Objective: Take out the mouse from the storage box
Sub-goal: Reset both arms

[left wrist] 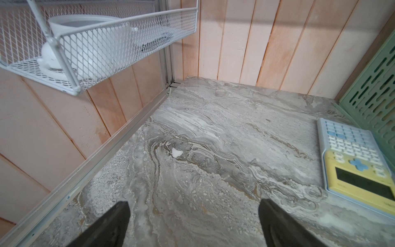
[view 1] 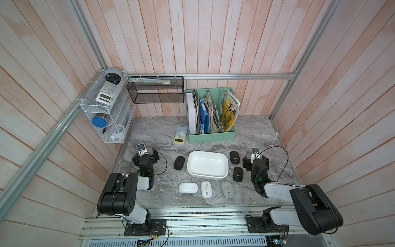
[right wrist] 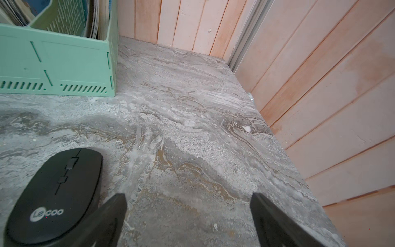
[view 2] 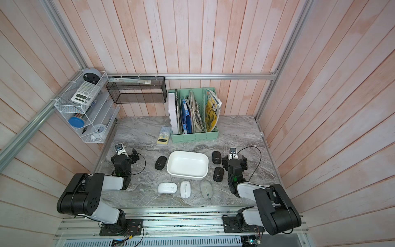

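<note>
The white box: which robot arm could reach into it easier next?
Right, probably. The right tool, open, sits nearer the storage box than the left tool, also open. But the box looks empty; the mice lie on the table, so nothing seems left to take out.

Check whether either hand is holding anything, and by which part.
Nothing is held. The left hand and the right hand are both open over the tabletop; a black mouse lies beside the right hand, outside its fingers.

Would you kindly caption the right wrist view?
Open right gripper over the table, black mouse beside it, green organiser beyond.
</note>
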Motion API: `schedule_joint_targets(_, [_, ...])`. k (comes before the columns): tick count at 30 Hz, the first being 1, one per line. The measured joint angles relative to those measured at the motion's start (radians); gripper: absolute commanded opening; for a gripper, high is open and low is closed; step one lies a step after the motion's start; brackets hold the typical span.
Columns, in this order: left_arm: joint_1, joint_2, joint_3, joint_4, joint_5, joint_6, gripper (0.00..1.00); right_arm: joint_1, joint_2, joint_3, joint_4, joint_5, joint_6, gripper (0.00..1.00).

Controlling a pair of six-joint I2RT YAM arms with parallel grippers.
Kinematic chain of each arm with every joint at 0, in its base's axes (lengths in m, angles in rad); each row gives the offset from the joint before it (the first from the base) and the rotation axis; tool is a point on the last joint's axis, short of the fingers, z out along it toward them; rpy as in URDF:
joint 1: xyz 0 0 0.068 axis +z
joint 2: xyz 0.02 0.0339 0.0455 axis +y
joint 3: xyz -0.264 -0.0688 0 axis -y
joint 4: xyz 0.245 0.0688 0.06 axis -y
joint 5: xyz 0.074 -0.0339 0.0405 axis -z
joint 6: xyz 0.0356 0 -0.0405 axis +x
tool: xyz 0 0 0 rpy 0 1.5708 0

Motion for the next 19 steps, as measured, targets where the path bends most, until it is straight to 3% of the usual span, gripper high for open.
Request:
schedule_joint_targets(7, [0.000, 0.000, 0.000, 0.006, -0.001, 0.000, 1.00, -0.122, 0.193, 0.017, 0.180, -0.106, 0.027, 0.98])
schedule_joint_targets(19, [0.000, 0.000, 0.000, 0.006, -0.001, 0.000, 1.00, -0.150, 0.195, 0.092, 0.146, -0.181, 0.070, 0.98])
